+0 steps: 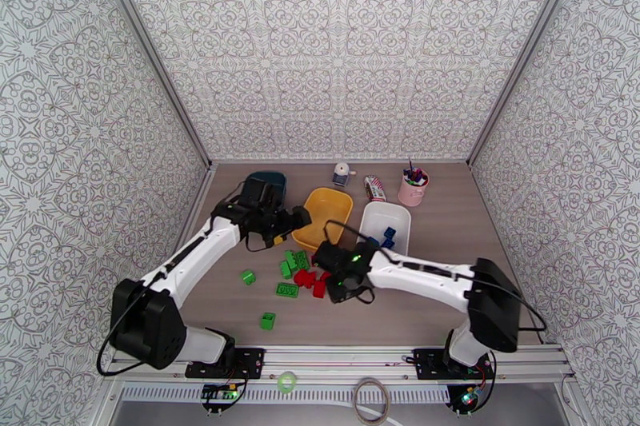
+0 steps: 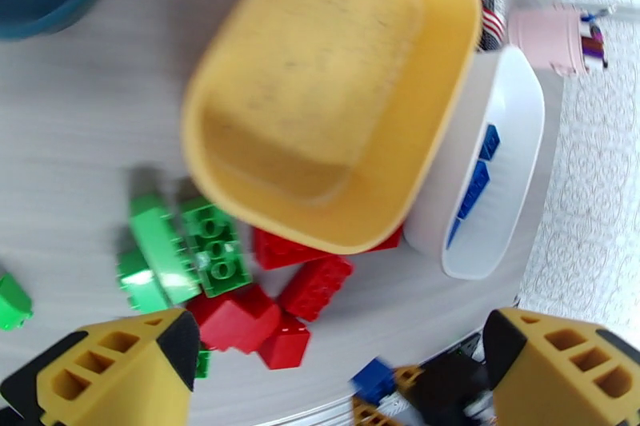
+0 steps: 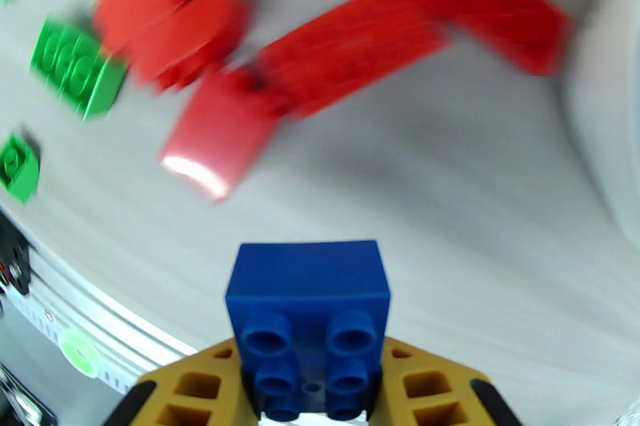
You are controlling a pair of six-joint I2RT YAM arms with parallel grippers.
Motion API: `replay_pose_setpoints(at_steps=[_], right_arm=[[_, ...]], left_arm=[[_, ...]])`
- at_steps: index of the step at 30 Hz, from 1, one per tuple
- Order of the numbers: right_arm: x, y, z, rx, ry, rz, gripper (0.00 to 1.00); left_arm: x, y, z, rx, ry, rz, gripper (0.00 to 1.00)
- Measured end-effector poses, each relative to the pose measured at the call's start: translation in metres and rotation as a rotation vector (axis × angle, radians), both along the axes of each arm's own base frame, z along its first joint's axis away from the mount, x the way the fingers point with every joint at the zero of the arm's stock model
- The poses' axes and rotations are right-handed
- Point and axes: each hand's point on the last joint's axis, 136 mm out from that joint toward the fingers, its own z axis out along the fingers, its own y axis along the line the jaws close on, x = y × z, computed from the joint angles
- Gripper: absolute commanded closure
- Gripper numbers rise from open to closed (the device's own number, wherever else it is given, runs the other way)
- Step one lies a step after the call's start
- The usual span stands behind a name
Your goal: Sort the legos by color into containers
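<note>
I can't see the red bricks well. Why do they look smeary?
Right wrist view: blur smears the red bricks, though the blue brick up close is sharp. Left wrist view: the yellow tray looks slightly soft. Top view: crisp.

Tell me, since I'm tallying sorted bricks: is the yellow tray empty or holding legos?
Empty: the yellow tray is bare inside; the red bricks lie outside it on the table.

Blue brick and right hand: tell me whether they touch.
Touching. Right wrist view shows the blue brick pinched between the yellow fingers of the right hand.
</note>
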Motion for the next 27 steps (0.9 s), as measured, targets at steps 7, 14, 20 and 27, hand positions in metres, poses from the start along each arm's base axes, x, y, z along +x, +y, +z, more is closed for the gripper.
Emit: replay_pose_setpoints(at_steps=[7, 14, 20, 27], right_arm=[[0.054, -0.058, 0.024, 0.047, -0.063, -0.265, 0.71], [0.091, -0.103, 0.023, 0.036, -0.062, -0.473, 0.71], [0.112, -0.117, 0.017, 0.002, -0.030, -0.557, 0.71], [0.124, -0.118, 0.012, -0.020, -0.009, -0.579, 0.66]], left_arm=[[0.006, -0.035, 0.010, 0.051, -0.047, -0.111, 0.02], [-0.004, -0.050, 0.007, 0.139, -0.058, -0.197, 0.04], [-0.013, -0.041, -0.001, 0.223, -0.047, -0.226, 0.05], [-0.017, -0.030, -0.005, 0.281, -0.039, -0.243, 0.05]])
